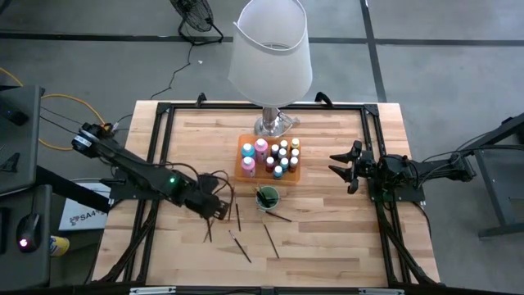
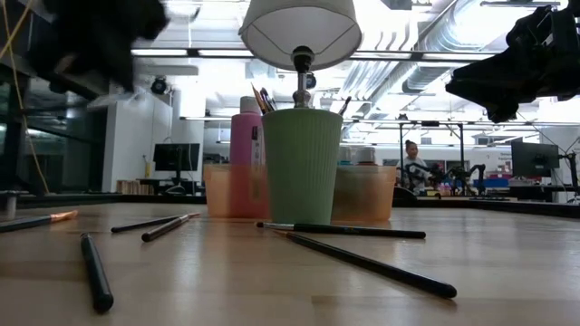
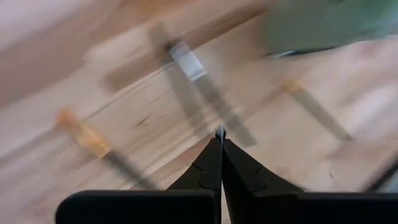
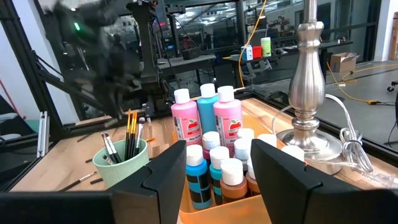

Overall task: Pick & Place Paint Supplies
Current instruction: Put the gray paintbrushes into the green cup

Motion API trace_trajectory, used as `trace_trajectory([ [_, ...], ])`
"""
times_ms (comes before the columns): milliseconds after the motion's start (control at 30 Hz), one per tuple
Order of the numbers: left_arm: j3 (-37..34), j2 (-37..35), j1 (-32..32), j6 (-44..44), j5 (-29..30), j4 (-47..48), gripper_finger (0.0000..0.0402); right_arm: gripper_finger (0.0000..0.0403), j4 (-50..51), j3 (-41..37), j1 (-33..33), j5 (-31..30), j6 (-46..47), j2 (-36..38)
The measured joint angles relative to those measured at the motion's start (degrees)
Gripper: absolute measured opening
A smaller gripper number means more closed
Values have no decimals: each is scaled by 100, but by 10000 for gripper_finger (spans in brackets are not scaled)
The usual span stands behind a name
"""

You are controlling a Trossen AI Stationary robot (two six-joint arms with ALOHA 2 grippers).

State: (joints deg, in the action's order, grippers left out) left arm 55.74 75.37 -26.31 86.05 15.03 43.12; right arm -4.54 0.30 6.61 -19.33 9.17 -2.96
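An orange tray (image 1: 243, 147) at mid-table holds small paint bottles (image 1: 282, 156) and taller pink and teal bottles (image 4: 205, 115). In front of it a green cup (image 1: 267, 197) stands with brushes (image 4: 129, 130) upright in it. More dark-handled brushes (image 1: 270, 240) lie flat on the wood nearby. My left gripper (image 1: 218, 206) hangs above the table left of the cup, shut on a thin brush. My right gripper (image 1: 344, 168) waits open and level at the table's right side, pointing at the tray. My left gripper pinches something thin at its very fingertips; only a small pale bit (image 3: 219, 131) shows between them, which I take for a brush. The fingers slant down from the table's left. Which part of the brush it is, blur keeps me from telling.
A tall lamp with a white shade (image 1: 270, 49) and metal base (image 1: 274, 124) stands just behind the tray, its cord (image 4: 348, 146) beside it. Black rails (image 1: 155, 147) run along the table's sides. Loose brushes (image 2: 372, 263) lie scattered on the near half of the table.
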Motion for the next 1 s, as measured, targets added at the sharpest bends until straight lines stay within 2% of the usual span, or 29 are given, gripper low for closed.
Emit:
trace_trajectory([
  [133,633,0,1,-971,641,-162,1,174,2,0,2,0,0,0],
  [333,1322,63,7,-2789,1417,-1345,0,174,0,2,2,-2,0,1],
  [467,1400,278,95,-4041,1872,-2304,0,174,0,1,2,0,0,0],
  [767,1400,939,600,-6735,1872,-4527,0,174,-2,0,1,0,0,0],
  [1000,1400,1275,831,-6931,1640,-4601,0,174,0,0,0,0,0,0],
])
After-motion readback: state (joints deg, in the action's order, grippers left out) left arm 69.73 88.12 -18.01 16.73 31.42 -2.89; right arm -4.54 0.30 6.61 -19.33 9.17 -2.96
